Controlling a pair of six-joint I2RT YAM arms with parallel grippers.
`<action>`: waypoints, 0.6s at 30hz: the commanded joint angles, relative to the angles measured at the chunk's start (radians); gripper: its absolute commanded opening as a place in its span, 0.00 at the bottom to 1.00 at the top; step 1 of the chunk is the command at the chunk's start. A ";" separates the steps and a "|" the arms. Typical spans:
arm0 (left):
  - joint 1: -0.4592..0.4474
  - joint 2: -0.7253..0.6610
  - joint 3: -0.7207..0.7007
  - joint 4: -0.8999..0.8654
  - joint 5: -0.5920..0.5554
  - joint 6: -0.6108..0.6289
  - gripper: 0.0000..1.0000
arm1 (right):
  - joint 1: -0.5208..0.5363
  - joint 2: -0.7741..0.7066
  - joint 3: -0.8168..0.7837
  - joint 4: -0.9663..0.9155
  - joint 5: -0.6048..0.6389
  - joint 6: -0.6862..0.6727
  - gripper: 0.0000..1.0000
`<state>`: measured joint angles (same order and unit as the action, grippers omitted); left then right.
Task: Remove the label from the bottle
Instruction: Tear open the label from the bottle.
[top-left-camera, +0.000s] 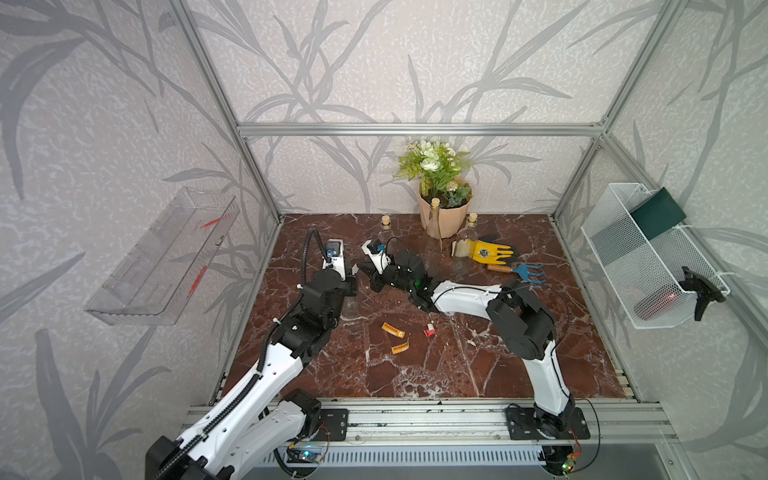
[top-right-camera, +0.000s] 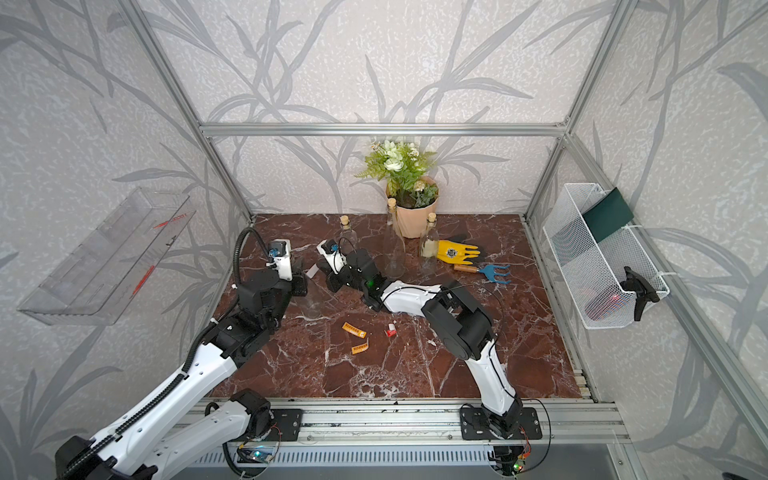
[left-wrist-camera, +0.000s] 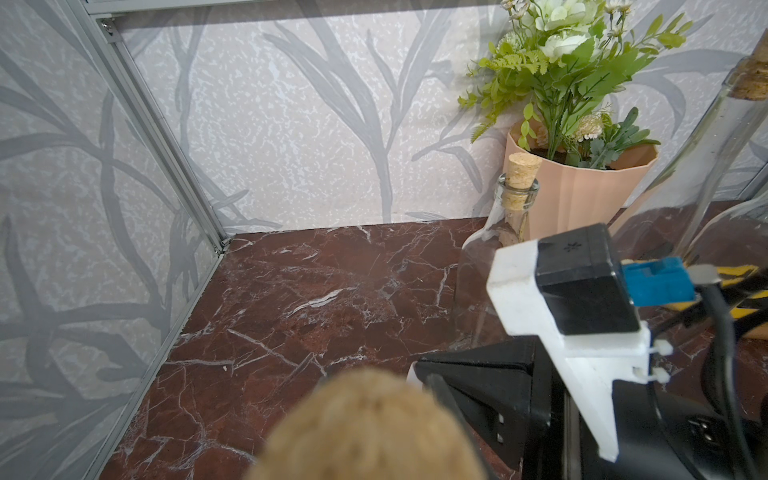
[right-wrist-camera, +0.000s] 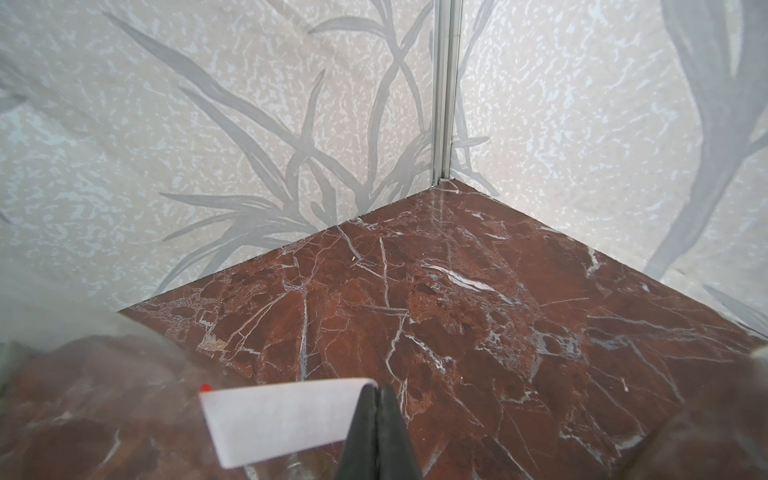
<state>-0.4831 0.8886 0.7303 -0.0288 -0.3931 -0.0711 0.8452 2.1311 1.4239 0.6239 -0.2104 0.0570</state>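
My left gripper (top-left-camera: 350, 287) is shut on the neck of a clear glass bottle (top-left-camera: 351, 306), which is held tilted above the marble floor. The bottle's cork (left-wrist-camera: 365, 428) fills the bottom of the left wrist view as a blur, and the left fingers do not show there. My right gripper (right-wrist-camera: 377, 399) is shut on the free end of a white label (right-wrist-camera: 278, 419). The label curls away from the bottle's glass (right-wrist-camera: 104, 395). In a top view the right gripper (top-right-camera: 322, 272) sits just to the right of the left one, with the label (top-right-camera: 312, 271) stretched between them.
Three corked glass bottles (top-left-camera: 386, 228) (top-left-camera: 434, 220) (top-left-camera: 467, 241) stand at the back by a flower pot (top-left-camera: 444, 212). A yellow glove (top-left-camera: 490, 251) and a blue hand rake (top-left-camera: 523, 272) lie to the right. Orange label scraps (top-left-camera: 393, 330) (top-left-camera: 400, 347) and a red-white scrap (top-left-camera: 429, 330) lie mid-floor.
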 joint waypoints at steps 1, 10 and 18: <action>0.002 -0.018 -0.013 0.002 0.000 -0.004 0.00 | 0.000 0.024 0.028 -0.005 0.023 -0.009 0.00; 0.003 -0.020 -0.015 0.002 -0.003 -0.004 0.00 | 0.000 0.030 0.037 -0.012 0.025 -0.008 0.00; 0.003 -0.021 -0.014 0.003 -0.001 -0.004 0.00 | 0.002 0.036 0.046 -0.021 0.028 -0.011 0.00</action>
<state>-0.4831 0.8875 0.7300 -0.0292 -0.3931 -0.0711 0.8471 2.1471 1.4403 0.6098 -0.2066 0.0544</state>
